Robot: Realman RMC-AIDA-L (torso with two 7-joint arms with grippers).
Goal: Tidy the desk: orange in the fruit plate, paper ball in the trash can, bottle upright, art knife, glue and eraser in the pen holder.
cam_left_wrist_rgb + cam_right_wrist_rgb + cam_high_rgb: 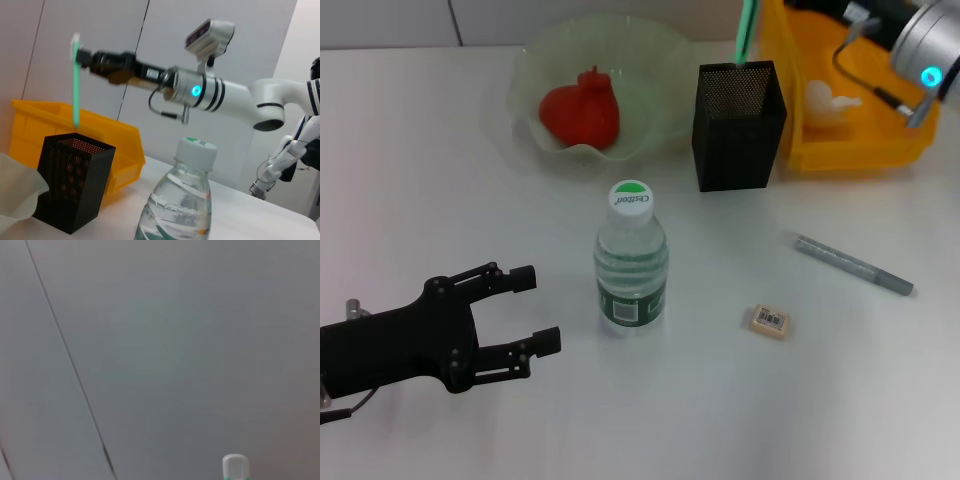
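Observation:
The clear bottle [632,262] with a green-and-white cap stands upright mid-table; my left gripper [538,310] is open just to its left, apart from it. A red-orange fruit [580,110] lies in the pale fruit plate [530,60]. My right gripper [85,56] is shut on a slim green stick [75,85], which hangs upright with its lower tip just above the black mesh pen holder [740,125]. I cannot tell whether the stick is the glue or the art knife. A grey pen-shaped tool [853,265] and the eraser [770,321] lie on the table to the right. The white paper ball [830,100] sits in the yellow bin [880,150].
The yellow bin stands directly behind and to the right of the pen holder. The right arm [920,40] reaches in over the bin from the far right. The fruit plate sits left of the pen holder.

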